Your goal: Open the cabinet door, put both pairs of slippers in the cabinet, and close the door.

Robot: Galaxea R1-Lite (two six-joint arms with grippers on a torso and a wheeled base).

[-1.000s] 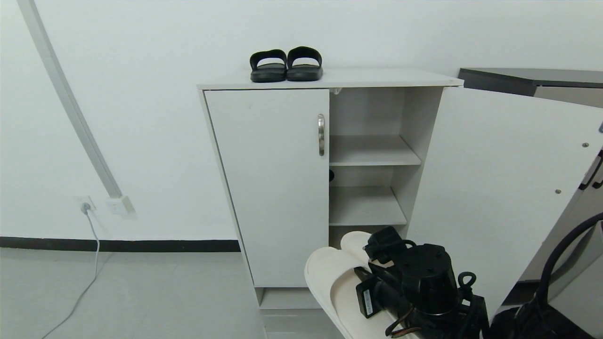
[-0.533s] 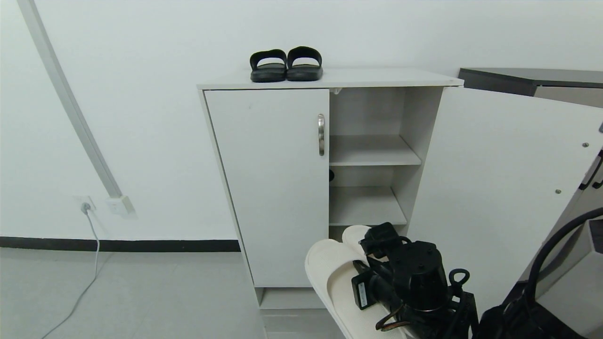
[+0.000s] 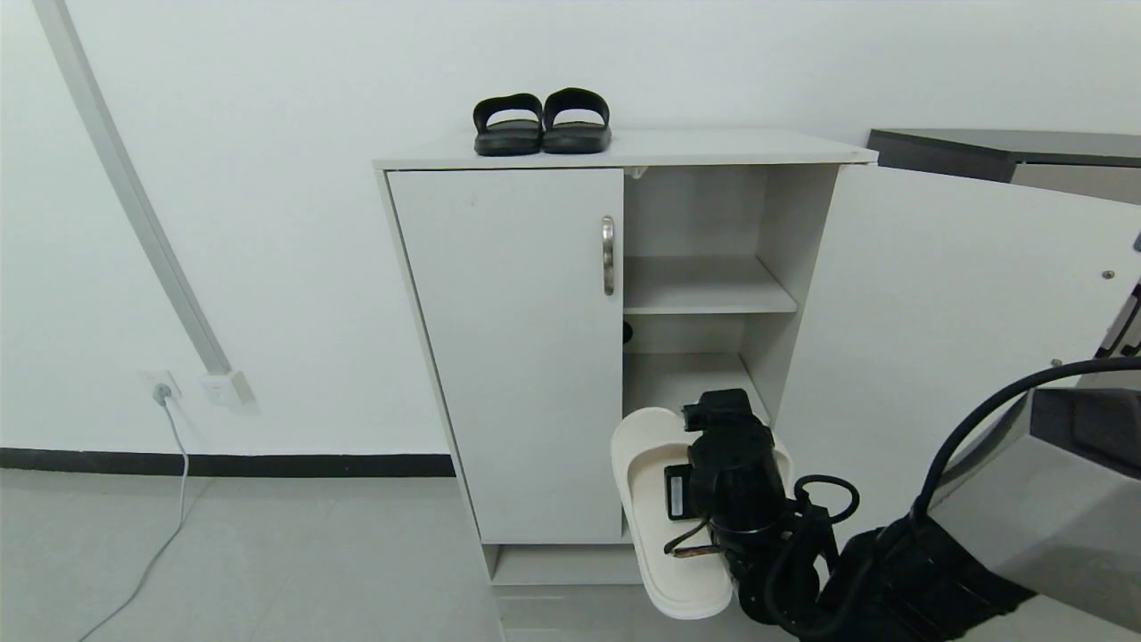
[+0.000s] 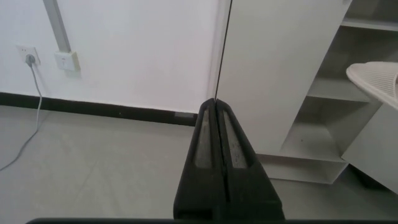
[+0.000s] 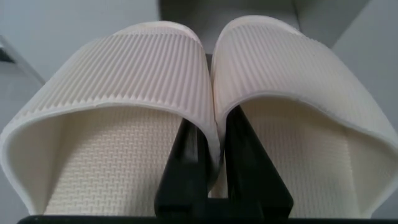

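At the right claw: jaws nearly closed, pinching the two touching inner strap edges of the white slippers, one finger inside each slipper. Both are held side by side as one pair, straps up, toes pointing away from the wrist.

Head view: the pair hangs off the front of the claw at the mouth of the cabinet's open right half. Toes point into the opening, about level with the lower shelf, heels out over the floor. Can't tell whether the toes are past the shelf's front edge. Something dark just shows at the left edge of the space above that shelf, mostly hidden by the shut door; nothing sits on the visible part of the upper shelf.

Right door is swung wide open beside my right arm. Left door is shut, handle at its inner edge.

Black slippers sit together on the cabinet top, above the shut left door, well apart from the claw.

Left claw: fingers pressed together, holding nothing, off the cabinet's left side above the floor.
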